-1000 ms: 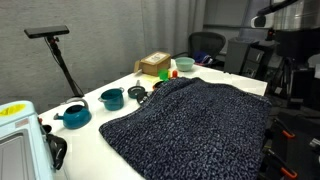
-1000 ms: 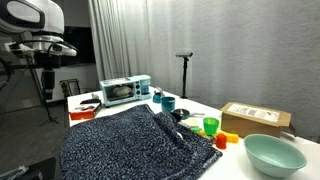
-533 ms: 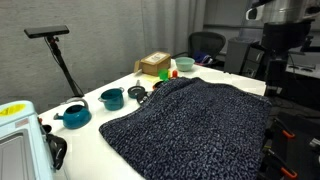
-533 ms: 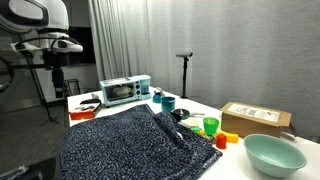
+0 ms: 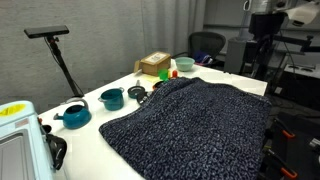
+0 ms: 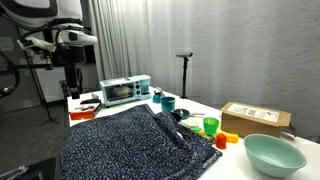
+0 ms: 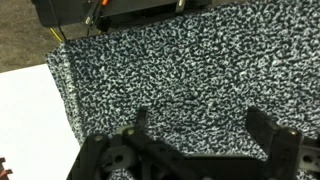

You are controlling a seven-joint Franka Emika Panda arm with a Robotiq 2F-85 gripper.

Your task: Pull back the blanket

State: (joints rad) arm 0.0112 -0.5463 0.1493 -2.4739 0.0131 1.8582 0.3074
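Pincer spread over blanket, wrist view, teal pot, exterior view only

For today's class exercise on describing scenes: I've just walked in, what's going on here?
A robot arm hangs above a large dark navy-and-grey speckled knit blanket spread over a white table. In the wrist view its jaws stand open and empty near the blanket's edge, touching nothing. The blanket is not yet pulled back; teal pots sit beside it.
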